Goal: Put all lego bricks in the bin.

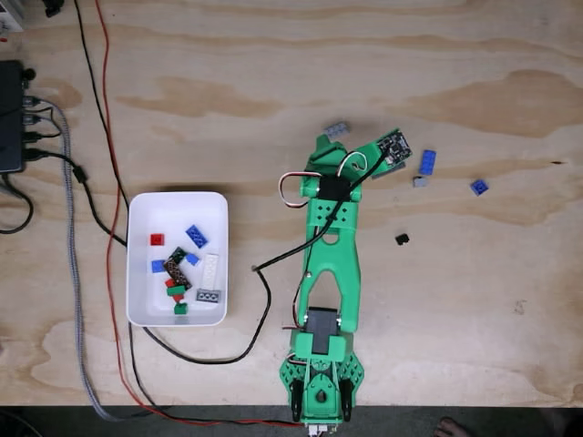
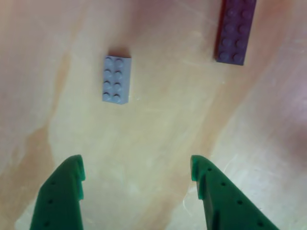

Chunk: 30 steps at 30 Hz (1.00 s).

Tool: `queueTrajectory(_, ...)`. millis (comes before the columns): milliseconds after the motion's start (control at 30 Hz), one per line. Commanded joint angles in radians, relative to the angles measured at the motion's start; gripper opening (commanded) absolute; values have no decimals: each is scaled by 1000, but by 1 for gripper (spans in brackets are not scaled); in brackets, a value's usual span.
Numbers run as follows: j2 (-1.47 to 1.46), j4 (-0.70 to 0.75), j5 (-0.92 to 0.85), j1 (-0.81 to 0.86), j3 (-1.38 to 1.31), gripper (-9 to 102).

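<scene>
My green gripper (image 1: 328,146) hangs open over the wood, reaching up the middle of the fixed view. Its two fingertips stand wide apart in the other view, where the gripper (image 2: 138,170) holds nothing. A grey two-by-four lego brick (image 1: 338,129) (image 2: 116,79) lies just beyond the tips, slightly toward the left finger. A dark brick (image 2: 235,31) lies further off at the top right. In the fixed view a blue brick (image 1: 426,162), a small grey one (image 1: 420,182), a small blue one (image 1: 478,187) and a black one (image 1: 402,238) lie right of the arm. The white bin (image 1: 173,209) at left holds several bricks.
A black box (image 1: 11,116) with cables sits at the left edge. Black and red cables (image 1: 109,137) and a braided one run down past the bin. A black wire (image 1: 264,309) loops between bin and arm base (image 1: 321,373). Bare wood lies along the top.
</scene>
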Motion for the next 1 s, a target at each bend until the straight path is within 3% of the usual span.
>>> queueTrajectory(0,-318,66,5,72,-318,26)
queueTrajectory(300,-620,236,84,-8,-727,25)
queueTrajectory(667,-756,222,71,-14,-913,25)
queueTrajectory(867,-805,202,35,14,-896,11)
queueTrajectory(967,-799,193,-2,34,-850,11)
